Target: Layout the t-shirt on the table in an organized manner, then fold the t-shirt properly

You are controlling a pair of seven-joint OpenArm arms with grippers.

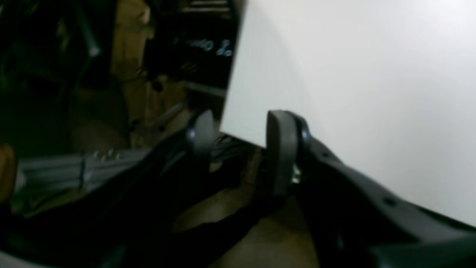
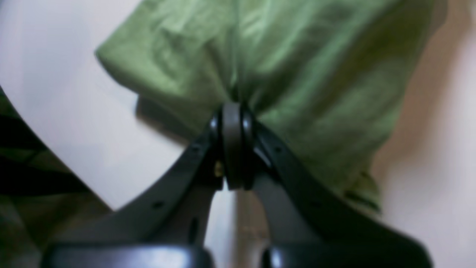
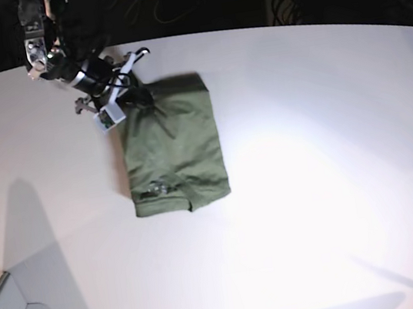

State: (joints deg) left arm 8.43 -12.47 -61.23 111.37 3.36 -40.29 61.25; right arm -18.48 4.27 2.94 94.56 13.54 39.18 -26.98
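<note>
Right pincer (image 2: pixel 233 111) is pressed tight together and pinching a bunched-up bit of the t-shirt (image 3: pixel 172 145), you can see the green cloth gathering into the closed tips in the right wrist view. In the base view that arm sits at the far left part of the surface (image 3: pixel 312 185), right at the upper left corner of the shirt.

Going by size, biggest first:

One surface, white and matte, with a curved edge, way bigger than anything on it. Most of it is bare.

One t-shirt, olive green, plain. It lies flat on the left half of the surface as a tidy, upright rectangle, looking already folded narrower than a full shirt. There's a small wrinkled lump near its lower left corner. The top left corner is the bit that's pulled up into the right pincer, and the cloth fans out away from the tips from there.

Two pincers total. The left pincer (image 1: pixel 241 136) is spread partway, with a clear gap between its two dark pads, and nothing sits in that gap. It hangs past a corner of the surface, with dark clutter and cables behind it, well apart from the shirt. The left wrist view is pretty blurry, so not much more to say there. I can't pick that arm out in the base view.

No containers anywhere that I can see.
</note>
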